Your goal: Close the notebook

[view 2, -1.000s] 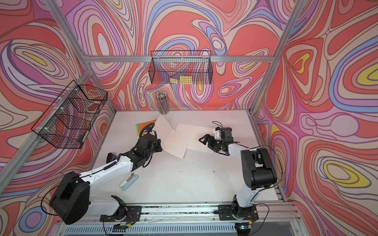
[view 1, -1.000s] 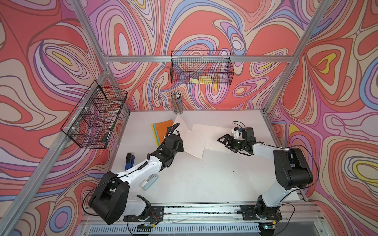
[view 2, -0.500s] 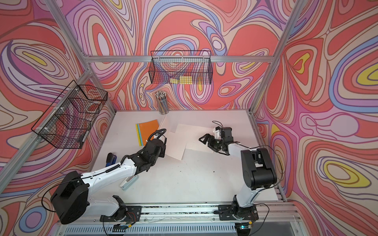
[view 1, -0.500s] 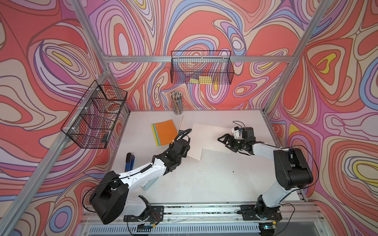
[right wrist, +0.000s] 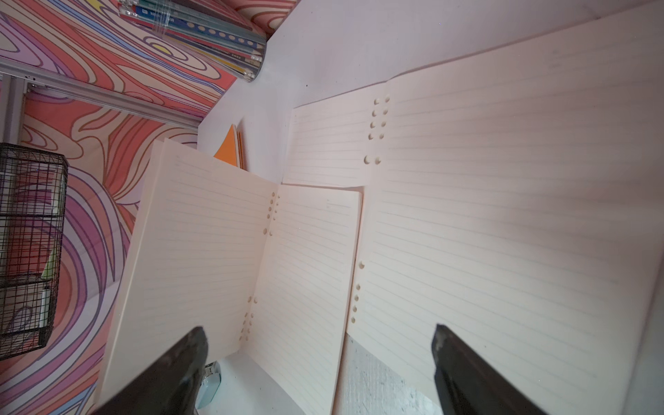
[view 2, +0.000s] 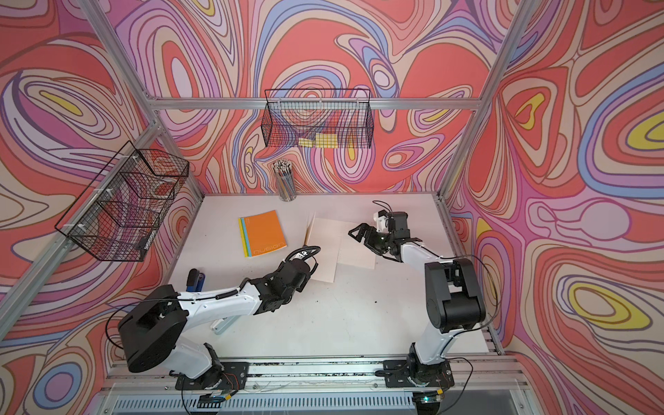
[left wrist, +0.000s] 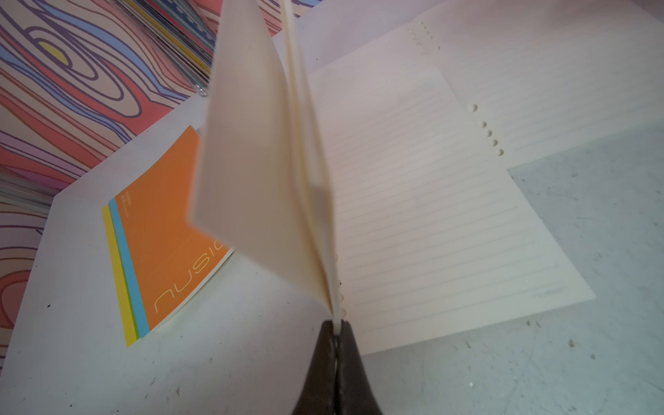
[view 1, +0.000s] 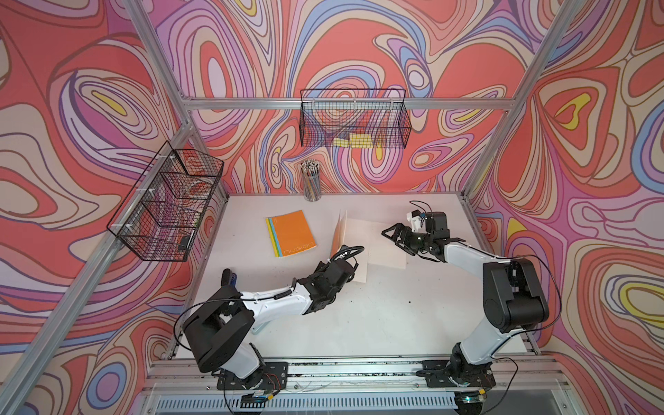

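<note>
Left arm [view 1: 276, 300] stretched low and forward, left gripper [left wrist: 336, 332] pinched tight, right arm [view 1: 467, 255] bent at the elbow, angled inward, right gripper [right wrist: 319, 330] spread wide

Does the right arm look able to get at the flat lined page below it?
Probably yes: the right gripper hovers open over the flat lined page, nothing between; the left gripper pinches the raised pages to one side.

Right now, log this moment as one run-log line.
notebook: half open, not yet closed | left hand: shut on raised pages, near upright | right hand: open, empty
</note>
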Robot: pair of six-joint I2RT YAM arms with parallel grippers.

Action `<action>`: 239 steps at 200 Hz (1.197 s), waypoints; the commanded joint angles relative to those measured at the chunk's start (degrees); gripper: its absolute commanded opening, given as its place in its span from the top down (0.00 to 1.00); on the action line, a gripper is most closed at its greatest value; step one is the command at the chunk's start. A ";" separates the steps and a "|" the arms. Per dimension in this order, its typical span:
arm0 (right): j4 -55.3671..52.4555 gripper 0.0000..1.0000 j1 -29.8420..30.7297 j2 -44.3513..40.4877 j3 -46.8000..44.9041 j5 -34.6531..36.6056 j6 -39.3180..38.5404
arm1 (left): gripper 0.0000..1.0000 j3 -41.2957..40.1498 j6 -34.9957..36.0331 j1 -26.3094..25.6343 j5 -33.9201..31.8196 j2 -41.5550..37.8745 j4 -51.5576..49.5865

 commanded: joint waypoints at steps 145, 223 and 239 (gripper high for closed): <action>2.01 0.02 5.61 0.79 4.50 -0.31 3.38 | 1.00 8.31 16.08 -13.01 -11.04 18.89 -1.63; 6.42 0.02 10.51 2.00 1.13 0.26 6.42 | 1.00 10.07 13.73 -13.82 -11.35 19.94 -6.66; 6.50 0.02 11.18 1.94 0.18 0.39 6.52 | 1.00 10.24 12.21 -14.12 -10.81 19.54 -8.28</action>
